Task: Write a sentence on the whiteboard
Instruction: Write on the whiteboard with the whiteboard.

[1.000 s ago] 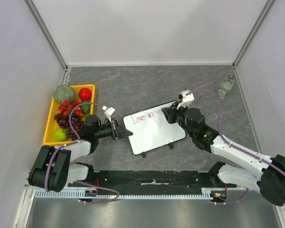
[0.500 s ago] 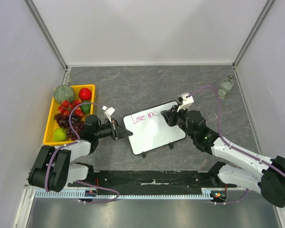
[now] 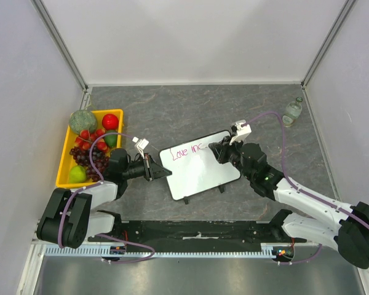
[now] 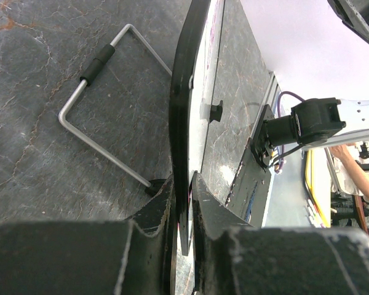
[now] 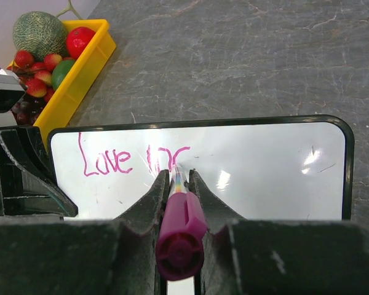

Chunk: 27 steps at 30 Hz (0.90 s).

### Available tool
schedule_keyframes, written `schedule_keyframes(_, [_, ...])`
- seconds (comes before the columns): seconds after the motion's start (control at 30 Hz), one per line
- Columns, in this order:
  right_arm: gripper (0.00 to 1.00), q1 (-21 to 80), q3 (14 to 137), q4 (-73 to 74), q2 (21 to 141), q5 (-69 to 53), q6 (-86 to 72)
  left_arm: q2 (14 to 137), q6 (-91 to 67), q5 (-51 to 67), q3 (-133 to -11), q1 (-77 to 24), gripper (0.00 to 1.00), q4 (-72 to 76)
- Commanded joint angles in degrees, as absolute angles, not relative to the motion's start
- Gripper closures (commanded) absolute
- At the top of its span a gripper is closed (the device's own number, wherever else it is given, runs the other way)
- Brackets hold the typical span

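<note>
The whiteboard (image 3: 203, 175) lies tilted in the middle of the table, its black frame edge-on in the left wrist view (image 4: 187, 92). My left gripper (image 3: 163, 172) (image 4: 183, 181) is shut on the board's left edge. The sentence (image 3: 189, 149) (image 5: 132, 160) reads "Love" plus a few pink strokes of a second word. My right gripper (image 3: 218, 149) (image 5: 180, 175) is shut on a pink marker (image 5: 181, 227). The marker's tip is at the end of the last stroke on the whiteboard (image 5: 264, 178).
A yellow tray (image 3: 64, 169) of fruit stands at the left, close behind my left arm. A small bottle (image 3: 293, 112) stands at the far right. The board's wire stand (image 4: 104, 104) rests on the grey tabletop.
The right gripper has shifted slightly toward the near side, and the strokes after "Love" have grown by one more curve. The left gripper and the board have not moved.
</note>
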<state>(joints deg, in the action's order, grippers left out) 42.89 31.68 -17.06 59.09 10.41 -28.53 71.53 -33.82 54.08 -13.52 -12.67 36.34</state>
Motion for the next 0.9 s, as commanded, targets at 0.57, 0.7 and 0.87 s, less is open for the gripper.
schedule_keyframes(0.57, [1.00,41.7,35.8,-14.7,61.4,12.5,-26.5,71.4,-32.6,53.8,-14.3,-12.8,0.98,37.4])
schedule_keyframes(0.7, [1.00,41.7,33.7,-14.2,60.5,11.8,-26.7,71.5,-32.5,53.8,-14.3,-12.7,0.98,37.5])
schedule_keyframes(0.87, [1.00,41.7,31.6,-13.4,59.1,11.1,-26.9,71.4,-32.5,53.8,-14.3,-12.8,0.98,37.4])
